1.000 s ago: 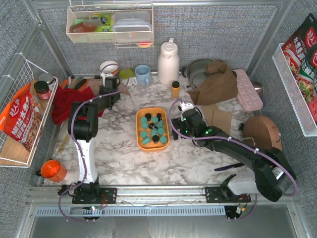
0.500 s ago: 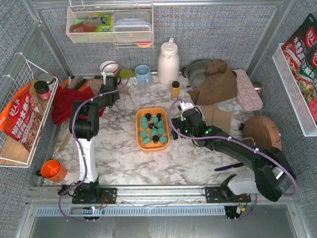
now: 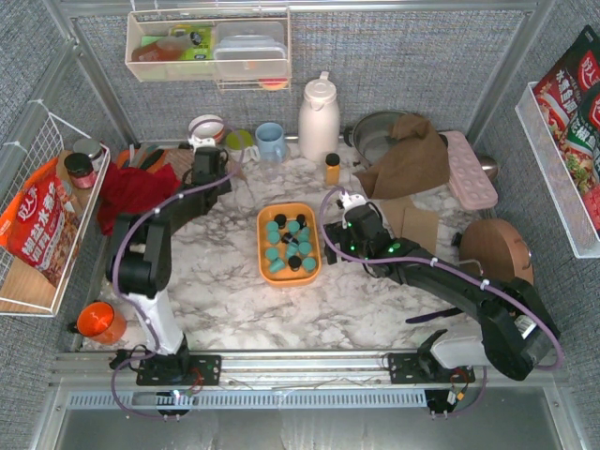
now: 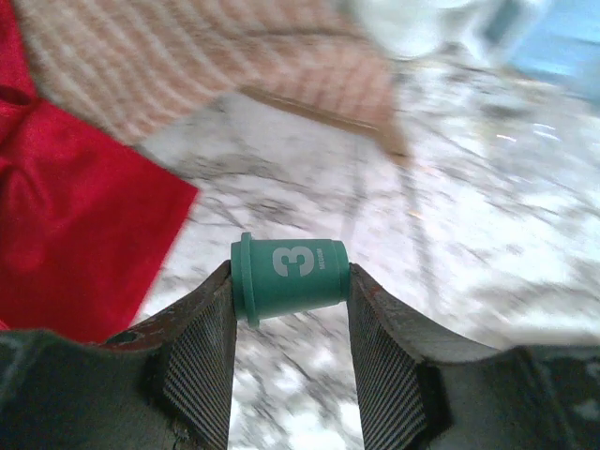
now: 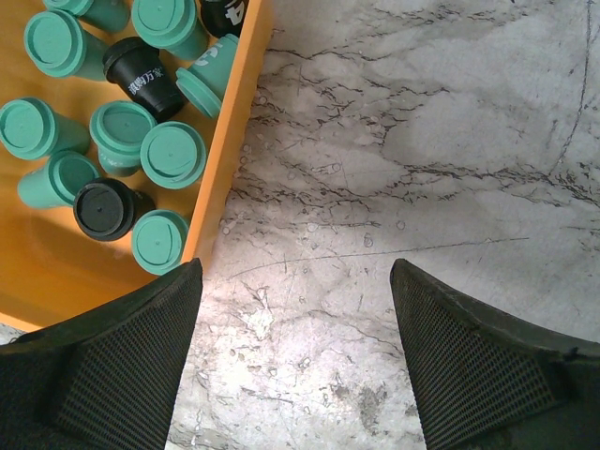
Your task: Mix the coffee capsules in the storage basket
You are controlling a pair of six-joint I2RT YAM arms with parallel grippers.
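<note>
The orange storage basket [image 3: 262, 246] sits mid-table and holds several teal and a few black coffee capsules [image 3: 288, 246]. My left gripper [image 3: 210, 156] is at the back left, by the red cloth. It is shut on a teal capsule marked "3" [image 4: 289, 277], held sideways between the fingertips above the marble. My right gripper [image 3: 331, 247] is open and empty just right of the basket. In the right wrist view the basket's right rim [image 5: 232, 127] and the capsules [image 5: 172, 155] lie off my left finger [image 5: 112, 366].
A red cloth [image 3: 131, 192] and a striped cloth [image 4: 216, 56] lie by the left gripper. A blue cup [image 3: 270, 142], white thermos [image 3: 319, 117] and amber bottle [image 3: 332, 169] stand at the back. A brown cloth [image 3: 408, 155] and pink tray [image 3: 469, 169] are at the back right.
My left arm's elbow has swung out to the left and its gripper has shifted slightly toward the back. The right arm and the basket have not moved.
</note>
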